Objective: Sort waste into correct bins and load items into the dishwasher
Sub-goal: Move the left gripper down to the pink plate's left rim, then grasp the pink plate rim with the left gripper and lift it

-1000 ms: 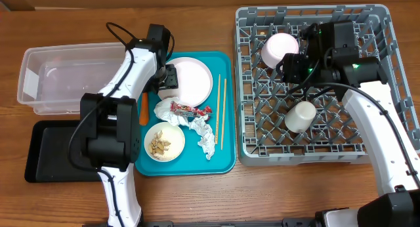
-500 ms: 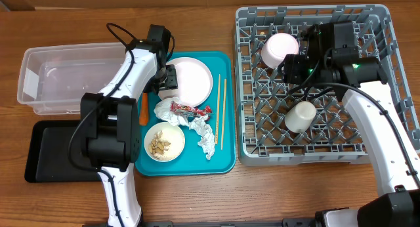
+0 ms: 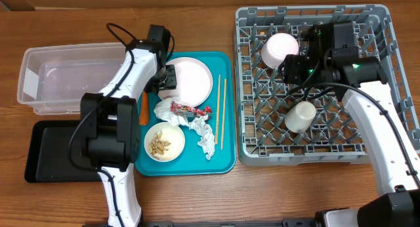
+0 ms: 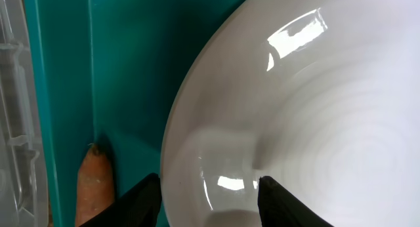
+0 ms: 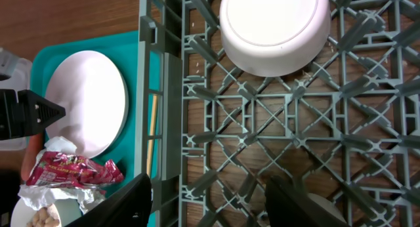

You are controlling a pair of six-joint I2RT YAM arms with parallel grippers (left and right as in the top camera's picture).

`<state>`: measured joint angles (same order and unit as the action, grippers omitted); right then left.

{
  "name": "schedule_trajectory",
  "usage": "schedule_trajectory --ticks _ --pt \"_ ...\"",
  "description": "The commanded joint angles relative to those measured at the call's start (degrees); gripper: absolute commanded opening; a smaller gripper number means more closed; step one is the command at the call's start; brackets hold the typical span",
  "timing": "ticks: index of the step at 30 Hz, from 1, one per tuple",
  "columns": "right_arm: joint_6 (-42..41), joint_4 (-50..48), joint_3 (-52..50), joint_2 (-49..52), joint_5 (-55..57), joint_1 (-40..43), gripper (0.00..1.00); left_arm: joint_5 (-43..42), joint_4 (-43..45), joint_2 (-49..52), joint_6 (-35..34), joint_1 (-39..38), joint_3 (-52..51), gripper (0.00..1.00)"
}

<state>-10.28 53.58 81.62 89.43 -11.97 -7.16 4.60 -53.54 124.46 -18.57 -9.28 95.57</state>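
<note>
The pale plate [image 3: 191, 79] lies at the back of the teal tray [image 3: 223, 158]. My left gripper [image 3: 167, 78] is open, its jaws [image 4: 210, 204] straddling the plate's left rim [image 4: 295, 109]. The carrot [image 3: 143, 112] lies just left of it [image 4: 95, 187]. A red wrapper [image 3: 190, 110], tissues [image 3: 205, 136], a bowl of nut scraps [image 3: 164, 143] and chopsticks [image 3: 221, 112] are on the tray. My right gripper [image 3: 293, 68] is open and empty [image 5: 210, 207] above the grey rack [image 3: 315, 145], which holds an upturned bowl [image 3: 281, 48] and a cup [image 3: 300, 115].
The clear tub [image 3: 72, 79] stands left of the teal tray, with the black tray [image 3: 56, 155] in front of it. The rack's near wall [image 5: 164, 89] separates my right gripper from the teal tray. Wooden table shows along the front.
</note>
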Motion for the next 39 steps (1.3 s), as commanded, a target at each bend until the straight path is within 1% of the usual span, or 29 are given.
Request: schedule_trajectory --ticks 1,3,4,6,8,12,15,17,22,33,39 --pt "0.2 -0.2 -0.3 0.1 0.4 0.0 0.59 0.5 0.1 2.1 -1.2 0.3 -0.6 0.49" --pt "0.2 -0.1 -0.3 0.1 0.4 0.0 0.6 0.5 0.0 2.8 -1.2 0.3 -0.6 0.49" --pt "0.2 -0.1 -0.3 0.1 0.4 0.0 0.63 0.5 0.1 3.3 -1.2 0.3 -0.6 0.48" --pt "0.2 0.0 -0.3 0.1 0.4 0.0 0.63 0.5 0.0 3.8 -1.2 0.3 -0.6 0.44" --pt "0.2 -0.1 -0.3 0.1 0.4 0.0 0.64 0.5 0.0 4.0 -1.2 0.3 -0.6 0.33" --pt "0.2 -0.1 -0.3 0.1 0.4 0.0 0.65 0.5 -0.2 3.9 -1.2 0.4 -0.5 0.14" --pt "0.2 -0.1 -0.3 0.1 0.4 0.0 0.66 0.5 -0.6 3.9 -1.2 0.4 -0.4 0.05" --pt "0.2 -0.1 -0.3 0.1 0.4 0.0 0.68 0.5 -0.8 3.9 -1.2 0.4 0.0 0.04" --pt "0.2 -0.1 -0.3 0.1 0.4 0.0 0.69 0.7 -2.4 3.9 -0.9 0.4 3.9 0.04" --pt "0.2 0.5 -0.3 0.1 0.3 0.0 0.7 1.4 -9.2 2.9 -0.7 0.3 19.2 0.04" --pt "0.2 1.3 -0.3 0.1 0.3 0.0 0.71 1.0 -15.4 2.1 -0.7 0.2 26.6 0.04"
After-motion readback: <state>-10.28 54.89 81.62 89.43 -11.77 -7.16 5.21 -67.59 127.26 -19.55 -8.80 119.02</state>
